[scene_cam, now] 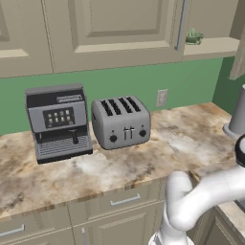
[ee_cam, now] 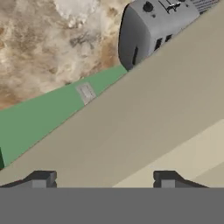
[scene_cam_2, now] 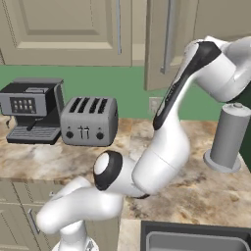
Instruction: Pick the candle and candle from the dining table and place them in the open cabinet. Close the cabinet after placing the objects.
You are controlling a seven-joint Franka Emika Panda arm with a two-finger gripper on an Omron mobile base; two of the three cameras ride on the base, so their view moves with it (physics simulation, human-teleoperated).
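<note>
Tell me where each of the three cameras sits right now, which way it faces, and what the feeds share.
Left base view: behind the arm's left, looking forward and down at the mottled brown-and-beige marble counter with black-and-grey espresso machine; white arm links rise lower right.
Right base view: behind its right, same counter, grey cylindrical appliance; the arm reaches up to the tall beige cabinet door.
Hand view: tilted along the gripper, jaws apart, close against a beige cabinet panel.
Shared: the grey four-slot toaster appears in all three.
</note>
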